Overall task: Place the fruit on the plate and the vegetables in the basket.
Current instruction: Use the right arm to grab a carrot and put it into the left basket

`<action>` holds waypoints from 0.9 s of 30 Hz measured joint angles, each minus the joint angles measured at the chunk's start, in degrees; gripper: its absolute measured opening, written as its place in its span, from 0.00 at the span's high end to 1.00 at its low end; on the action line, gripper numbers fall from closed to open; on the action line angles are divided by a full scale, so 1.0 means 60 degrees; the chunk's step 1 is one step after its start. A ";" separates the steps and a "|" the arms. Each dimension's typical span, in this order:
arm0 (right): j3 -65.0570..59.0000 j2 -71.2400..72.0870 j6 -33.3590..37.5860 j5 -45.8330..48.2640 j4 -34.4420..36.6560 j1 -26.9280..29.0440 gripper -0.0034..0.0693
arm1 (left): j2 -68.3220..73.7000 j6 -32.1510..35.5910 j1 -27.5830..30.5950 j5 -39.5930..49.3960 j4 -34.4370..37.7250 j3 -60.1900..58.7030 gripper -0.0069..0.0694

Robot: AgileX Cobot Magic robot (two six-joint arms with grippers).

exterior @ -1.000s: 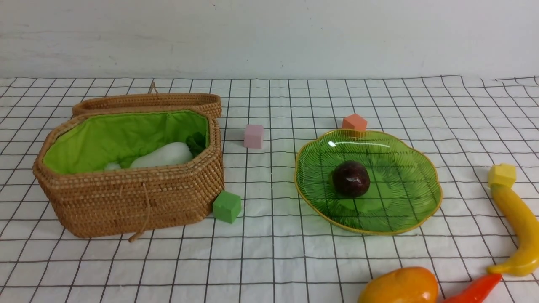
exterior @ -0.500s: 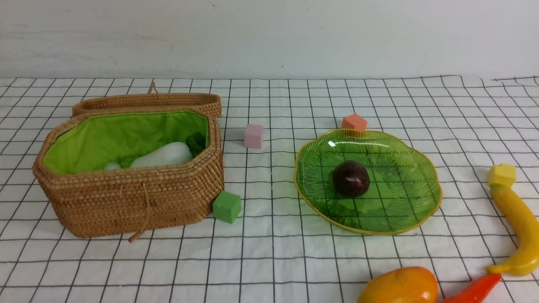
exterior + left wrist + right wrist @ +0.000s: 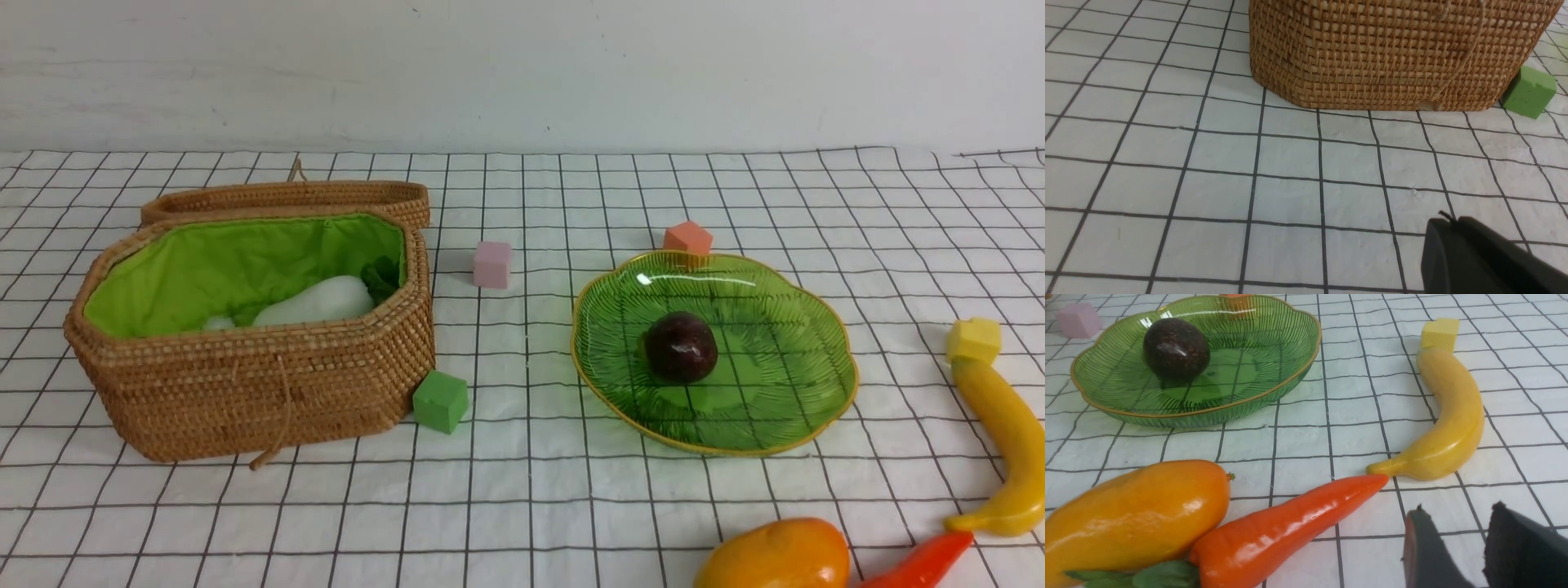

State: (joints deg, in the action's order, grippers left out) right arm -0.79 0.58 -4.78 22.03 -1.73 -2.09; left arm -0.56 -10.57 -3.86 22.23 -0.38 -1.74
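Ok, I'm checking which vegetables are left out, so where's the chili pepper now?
Front view, near right corner of the cloth: the chili pepper lies between the mango and the banana, outside the basket.

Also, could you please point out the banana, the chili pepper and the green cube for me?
banana (image 3: pixel 1453 416): right wrist view, on the middle of its curved yellow body.
chili pepper (image 3: pixel 1290 520): right wrist view, on the middle of its glossy red-orange body.
green cube (image 3: pixel 440 401): front view, on its front face, beside the basket's corner.
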 joint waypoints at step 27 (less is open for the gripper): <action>-0.0110 0.0000 -0.1424 -0.4380 -0.0023 0.0000 0.62 | 0.0000 0.0000 0.0000 0.0000 -0.0014 0.0000 0.87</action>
State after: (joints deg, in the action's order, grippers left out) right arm -1.45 0.58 -13.32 -4.25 -1.87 -2.09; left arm -0.56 -10.57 -3.86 22.23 -0.46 -1.74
